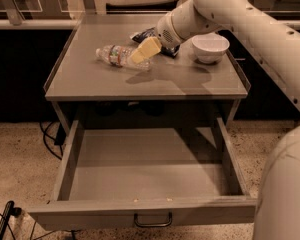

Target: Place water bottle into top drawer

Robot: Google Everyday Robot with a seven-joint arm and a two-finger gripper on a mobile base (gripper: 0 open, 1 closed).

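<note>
The water bottle [117, 56] lies on its side on the grey tabletop [140, 81], at the back left, cap toward the left. My gripper [144, 50], with pale yellow fingers, reaches down from the upper right and sits right over the bottle's right end. The top drawer [145, 174] is pulled wide open below the tabletop; its inside is bare, and its dark bar handle [152, 220] shows at the bottom.
A white bowl [210, 47] stands at the back right of the tabletop. A dark blue snack bag [149, 35] lies behind my gripper, partly hidden by the arm. Cables [50, 134] lie on the speckled floor at left.
</note>
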